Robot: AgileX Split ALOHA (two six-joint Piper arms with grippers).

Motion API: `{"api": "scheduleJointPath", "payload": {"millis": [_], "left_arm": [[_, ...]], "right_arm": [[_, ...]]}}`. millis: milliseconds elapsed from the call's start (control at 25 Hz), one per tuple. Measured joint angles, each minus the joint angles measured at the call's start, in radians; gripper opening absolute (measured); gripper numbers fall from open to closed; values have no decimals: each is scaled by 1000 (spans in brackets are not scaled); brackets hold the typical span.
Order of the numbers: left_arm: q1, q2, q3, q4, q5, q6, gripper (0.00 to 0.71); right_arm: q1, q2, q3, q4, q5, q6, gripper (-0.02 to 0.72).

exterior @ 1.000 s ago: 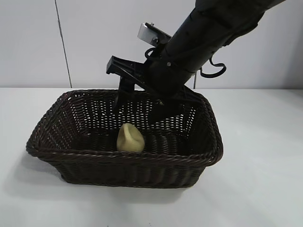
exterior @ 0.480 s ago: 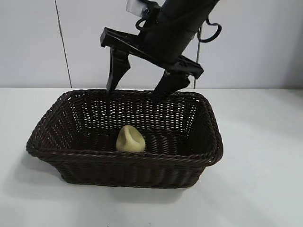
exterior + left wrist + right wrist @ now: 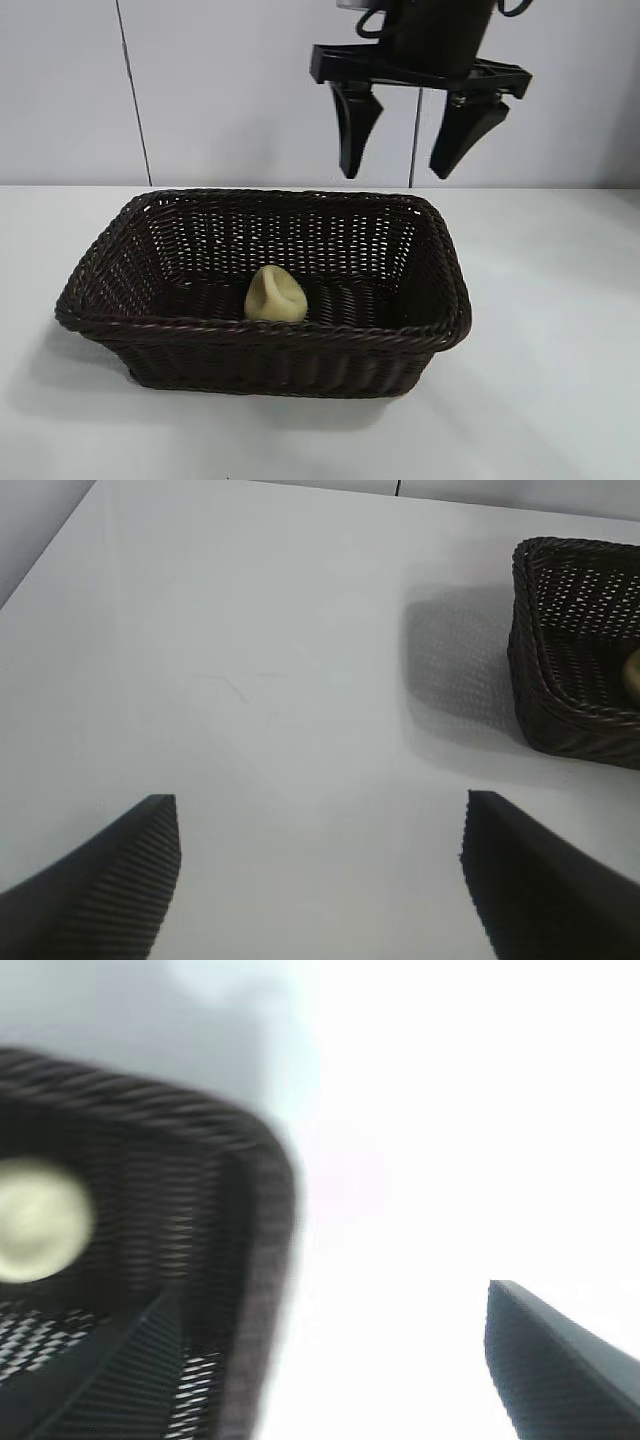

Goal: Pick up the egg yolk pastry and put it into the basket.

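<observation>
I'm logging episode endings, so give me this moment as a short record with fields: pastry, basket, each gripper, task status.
pastry: egg yolk pastry lying on the basket floor, touched by no gripper
basket: dark wicker basket on the white table
right gripper: right gripper open, empty, above the basket's far rim
left gripper: left gripper open, empty, over bare table beside the basket
task status: pastry is in the basket

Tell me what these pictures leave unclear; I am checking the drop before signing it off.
- Pastry: its underside is hidden by the basket's near rim in the exterior view; in the left wrist view the picture's edge cuts it to a sliver.
- Right tool: open above the basket, its arm cut off by the top edge.
- Right wrist view: blurred, so the weave is smeared.
- Left tool: only two open fingertips show, over bare table.
</observation>
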Motion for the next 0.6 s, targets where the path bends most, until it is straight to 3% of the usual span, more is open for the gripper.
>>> {"api": "scheduleJointPath", "payload": {"millis": [240, 480, 600], "left_arm": [[0, 0, 0, 0, 0, 0, 566], [0, 0, 0, 0, 0, -1, 566], [0, 0, 0, 0, 0, -1, 566]], "right_arm": [[-159, 0, -2, -14, 40, -21, 587], [-294, 0, -2, -99, 53, -47, 580], [-352, 0, -2, -115, 53, -50, 579]]}}
